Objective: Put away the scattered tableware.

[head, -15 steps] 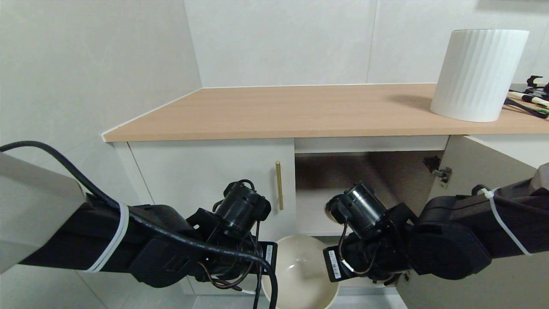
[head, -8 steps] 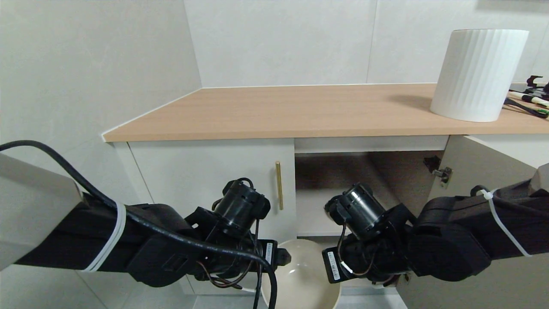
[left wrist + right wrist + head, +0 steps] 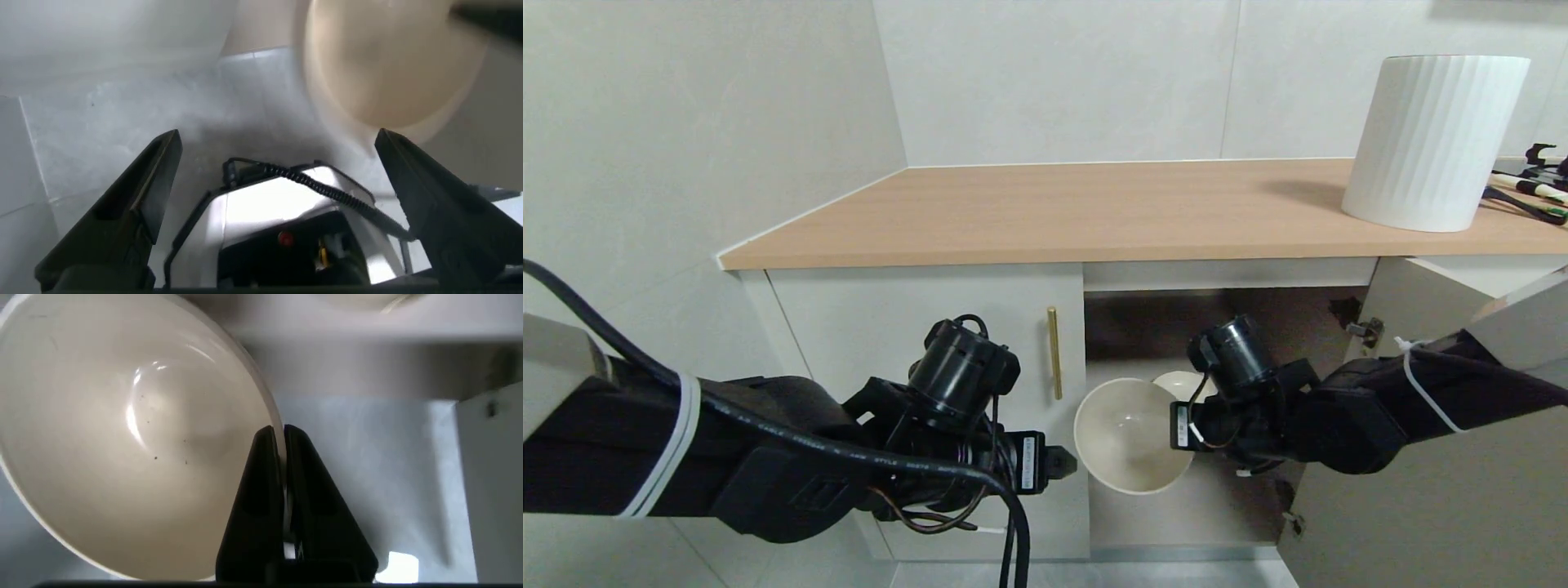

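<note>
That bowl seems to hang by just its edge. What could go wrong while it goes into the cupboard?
1. The right pincer grips the bowl only at its rim, with nothing beneath, so it might slip and fall.
2. A second bowl already sits inside the cupboard; the held one could knock it.
3. The open left pincer hangs close beside it and might get bumped.

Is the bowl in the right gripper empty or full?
Empty. The bowl shows a bare inside, only a few dark specks; the right gripper pinches its rim.
</note>
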You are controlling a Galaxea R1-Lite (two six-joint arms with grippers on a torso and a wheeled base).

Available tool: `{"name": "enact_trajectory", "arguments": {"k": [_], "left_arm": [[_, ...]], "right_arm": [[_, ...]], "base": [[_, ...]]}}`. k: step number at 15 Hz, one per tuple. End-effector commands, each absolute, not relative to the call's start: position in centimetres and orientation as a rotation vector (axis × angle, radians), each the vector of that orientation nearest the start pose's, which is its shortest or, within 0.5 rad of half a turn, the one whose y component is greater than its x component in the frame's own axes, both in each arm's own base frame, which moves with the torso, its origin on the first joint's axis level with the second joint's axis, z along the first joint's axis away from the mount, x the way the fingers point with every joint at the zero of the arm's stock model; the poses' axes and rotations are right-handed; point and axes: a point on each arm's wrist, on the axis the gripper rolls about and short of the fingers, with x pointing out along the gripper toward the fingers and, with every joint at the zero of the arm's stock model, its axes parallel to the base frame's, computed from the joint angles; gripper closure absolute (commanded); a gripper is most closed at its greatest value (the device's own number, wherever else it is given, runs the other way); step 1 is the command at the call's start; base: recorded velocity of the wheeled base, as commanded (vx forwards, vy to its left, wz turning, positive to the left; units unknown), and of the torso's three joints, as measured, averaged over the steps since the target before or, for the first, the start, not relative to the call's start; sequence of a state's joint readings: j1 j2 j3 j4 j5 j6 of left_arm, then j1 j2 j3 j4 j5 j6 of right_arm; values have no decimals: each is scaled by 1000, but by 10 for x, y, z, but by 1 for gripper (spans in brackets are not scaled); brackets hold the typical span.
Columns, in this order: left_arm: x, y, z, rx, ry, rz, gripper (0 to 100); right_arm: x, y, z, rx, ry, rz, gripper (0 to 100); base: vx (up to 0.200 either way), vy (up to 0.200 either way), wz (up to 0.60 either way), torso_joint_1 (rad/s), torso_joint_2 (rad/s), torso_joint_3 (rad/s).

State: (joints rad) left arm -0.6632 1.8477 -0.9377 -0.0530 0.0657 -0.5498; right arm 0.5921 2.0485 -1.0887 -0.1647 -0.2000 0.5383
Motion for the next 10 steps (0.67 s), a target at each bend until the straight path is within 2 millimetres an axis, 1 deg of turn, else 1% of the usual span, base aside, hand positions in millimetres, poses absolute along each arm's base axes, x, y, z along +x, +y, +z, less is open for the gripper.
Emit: {"name": "enact_trajectory", "arguments": {"k": [1,5,6,7,10], "left_arm": [[250,-193,122,-203,922,-316,0],[252,-191,124,-227,907,-309,0],[252,-191,124,-227,907,-309,0],[253,-191,124,-228,907,-308,0],[252,-191,124,-227,907,-309,0]], "right_arm": [[335,180,79,234,790,80,100],[372,158,59,305,767,-24,100],[376,157,57,321,764,-37,100],[391,149,51,363,746,-92,100],[415,143,32,411,722,-179,100]], "base": [[0,0,0,0,0,0],[0,0,0,0,0,0],[0,0,0,0,0,0],[0,0,0,0,0,0],[0,0,0,0,0,0]]}}
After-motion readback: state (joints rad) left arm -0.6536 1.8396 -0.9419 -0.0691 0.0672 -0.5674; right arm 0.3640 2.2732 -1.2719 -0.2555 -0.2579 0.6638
